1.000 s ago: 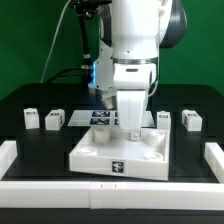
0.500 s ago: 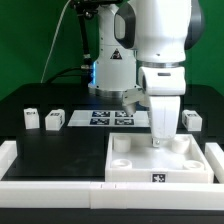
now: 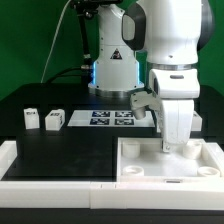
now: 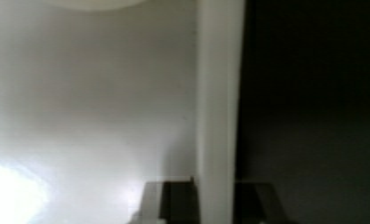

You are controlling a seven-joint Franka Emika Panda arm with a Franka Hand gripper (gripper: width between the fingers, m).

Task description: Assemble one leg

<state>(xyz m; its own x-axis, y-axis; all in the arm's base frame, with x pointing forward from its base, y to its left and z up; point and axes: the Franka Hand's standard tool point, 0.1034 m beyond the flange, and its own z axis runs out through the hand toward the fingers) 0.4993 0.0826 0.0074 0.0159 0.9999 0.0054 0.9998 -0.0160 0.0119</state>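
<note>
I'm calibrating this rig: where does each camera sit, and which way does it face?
Exterior view: off the arm, facing the robot across the black table; it sees the large white square tray, two small white block-shaped legs and the marker board; the white arm and claw show.
Wrist view: on the wrist, looking down along the claw; its dark fingers straddle the tray's upright wall.
Shared: the tray and the claw.
</note>
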